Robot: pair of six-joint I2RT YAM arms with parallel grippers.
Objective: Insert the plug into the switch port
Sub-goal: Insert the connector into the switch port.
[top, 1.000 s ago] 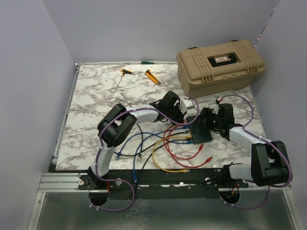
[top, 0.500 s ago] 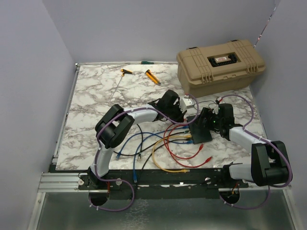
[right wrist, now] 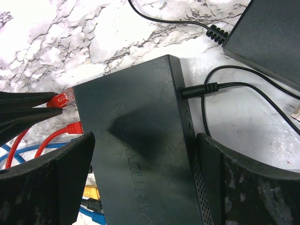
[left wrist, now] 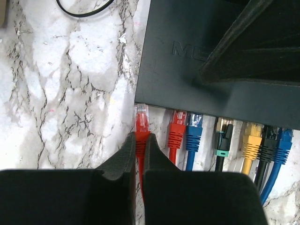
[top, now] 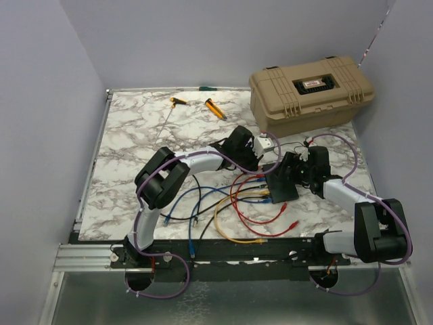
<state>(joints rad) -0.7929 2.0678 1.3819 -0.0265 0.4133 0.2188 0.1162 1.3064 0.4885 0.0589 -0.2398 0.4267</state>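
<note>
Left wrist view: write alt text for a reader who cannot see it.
The left gripper pinches a red plug, its clear tip at the port edge of a dark switch. Other coloured cables sit plugged in alongside.

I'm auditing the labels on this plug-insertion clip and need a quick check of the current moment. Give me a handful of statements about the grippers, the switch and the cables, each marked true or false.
1. The left gripper is shut on a red plug. True.
2. The red plug is fully seated in the switch. False: its clear tip shows at the edge of the leftmost port, not pushed home.
3. The right gripper hangs well away from the switch. False: its fingers flank the switch, one against each short end.
4. A black power cord is plugged into one short end of the switch. True.
5. The tan case stands with its lid open. False: the lid is closed.
</note>
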